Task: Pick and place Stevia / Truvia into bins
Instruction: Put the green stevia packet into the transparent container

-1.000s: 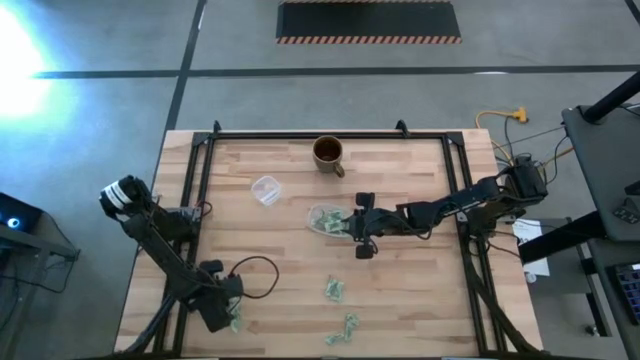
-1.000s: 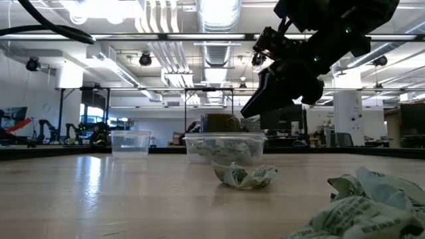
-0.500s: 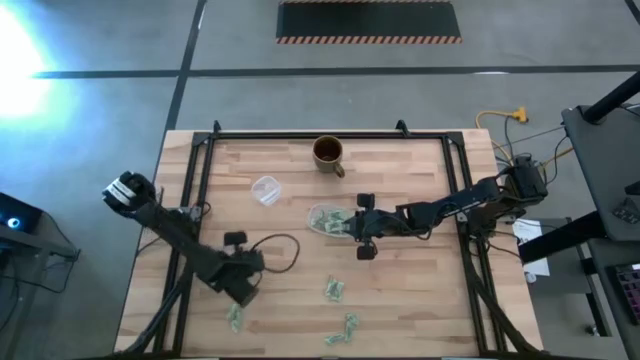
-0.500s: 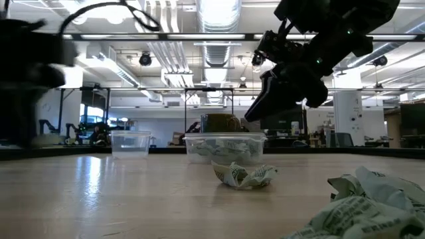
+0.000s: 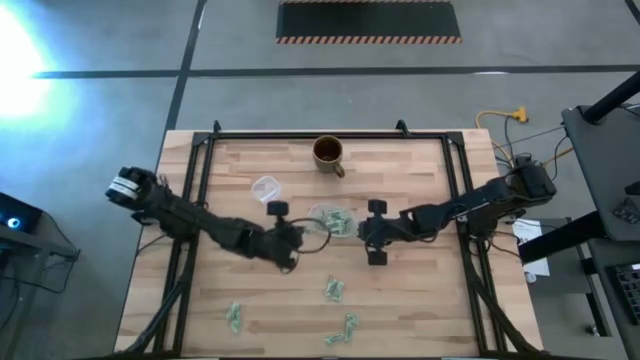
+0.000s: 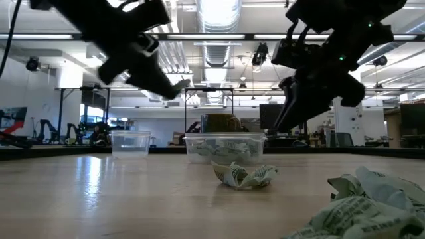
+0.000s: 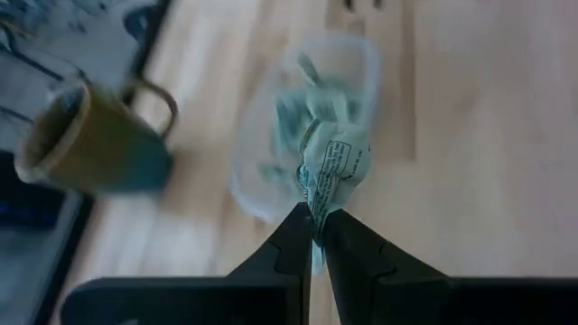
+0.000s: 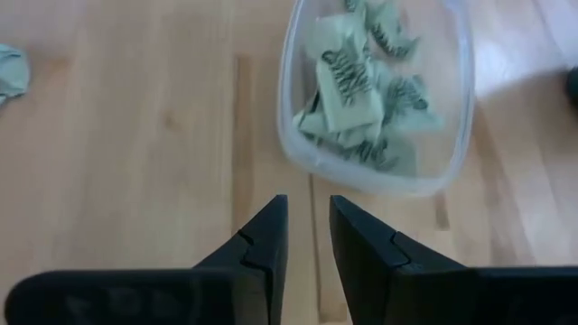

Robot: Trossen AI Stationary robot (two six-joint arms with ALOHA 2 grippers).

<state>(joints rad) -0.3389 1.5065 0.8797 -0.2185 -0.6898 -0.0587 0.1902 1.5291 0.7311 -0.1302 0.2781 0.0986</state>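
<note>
Two dark arms reach toward the middle of the wooden surface [image 5: 400, 290] from opposite sides. The left pincer [image 7: 315, 236] has its fingers pressed together on a crumpled green-and-white sachet [image 7: 332, 167], which it holds above the surface just beside the clear tub [image 5: 329, 221]; in the left wrist view the tub lies right behind the held sachet, with the brown mug [image 5: 328, 153] off to one side. The tub itself sits near the centre of the surface and already contains a heap of sachets [image 8: 361, 77] (their printed faces show plainly in the right wrist view). The right pincer [image 8: 308, 236] hovers on the other side of the tub, near its rim, with a narrow gap between its fingers and nothing in it. Three more loose sachets [image 5: 334, 290] lie on the near part of the surface, well apart from the tub; in the low view one of them rests crumpled in front of the tub. A smaller clear cup [image 5: 264, 186] stands between the mug and the left arm.
</note>
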